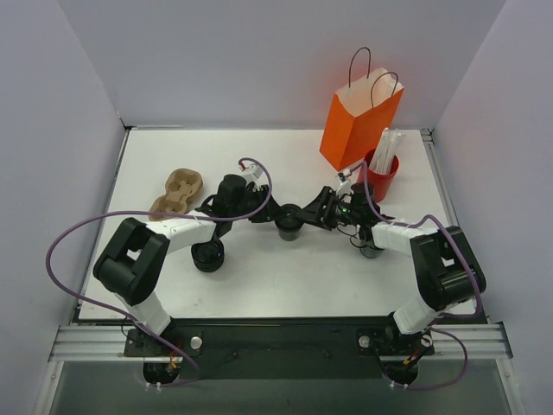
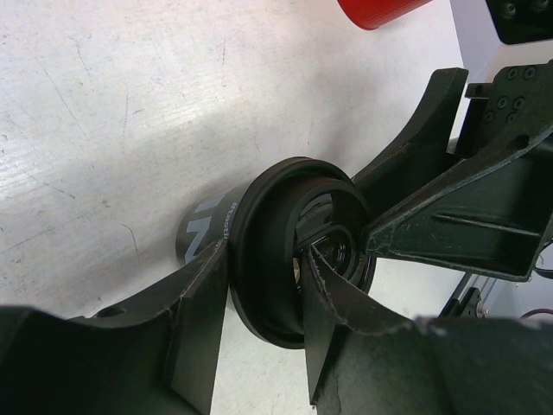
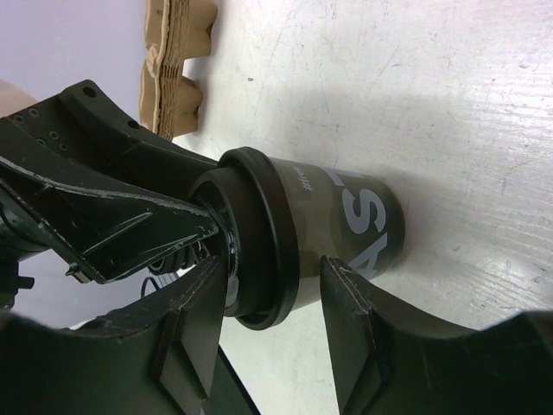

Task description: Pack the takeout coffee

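The takeout coffee (image 1: 289, 223) is a small dark cup with a black lid, standing mid-table between both arms. The left wrist view shows its lettered wall (image 2: 203, 229) and lid (image 2: 268, 251). My left gripper (image 2: 263, 255) reaches in from the left (image 1: 273, 213), shut on it, with one finger against the wall under the rim and the other across the lid top. My right gripper (image 3: 275, 264) comes from the right (image 1: 311, 214) and straddles the cup (image 3: 346, 216) at its rim. It is open, with a gap showing between one finger and the wall.
An orange paper bag (image 1: 359, 117) stands at the back right with a red cup of white straws (image 1: 380, 177) in front of it. A brown cardboard cup carrier (image 1: 177, 192) lies at the left. A low black round stack (image 1: 208, 256) sits near my left arm.
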Controlling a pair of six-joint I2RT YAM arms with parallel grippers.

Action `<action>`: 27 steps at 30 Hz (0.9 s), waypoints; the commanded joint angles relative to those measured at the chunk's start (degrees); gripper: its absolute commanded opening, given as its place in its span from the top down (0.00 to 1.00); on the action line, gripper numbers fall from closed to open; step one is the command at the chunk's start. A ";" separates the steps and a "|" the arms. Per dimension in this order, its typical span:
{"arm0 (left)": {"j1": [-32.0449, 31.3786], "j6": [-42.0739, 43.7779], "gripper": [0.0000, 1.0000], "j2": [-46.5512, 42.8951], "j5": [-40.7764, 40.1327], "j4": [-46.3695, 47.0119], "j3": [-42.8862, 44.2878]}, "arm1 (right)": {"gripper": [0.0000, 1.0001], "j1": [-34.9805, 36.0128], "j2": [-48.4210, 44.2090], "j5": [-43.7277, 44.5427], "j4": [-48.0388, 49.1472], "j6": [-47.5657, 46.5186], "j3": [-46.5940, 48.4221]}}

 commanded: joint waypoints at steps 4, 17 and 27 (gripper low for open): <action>-0.49 4.08 0.56 5.51 -5.20 -14.49 -2.90 | 0.53 -1.52 -3.59 -3.20 -0.99 -0.26 3.85; -0.32 9.07 0.56 7.35 -1.43 -15.19 -0.27 | 0.47 -3.63 -1.67 -5.20 -17.42 -11.50 12.64; 0.65 12.77 0.56 11.14 2.70 -15.55 3.25 | 0.49 -3.89 3.00 -8.13 -27.27 -19.33 18.09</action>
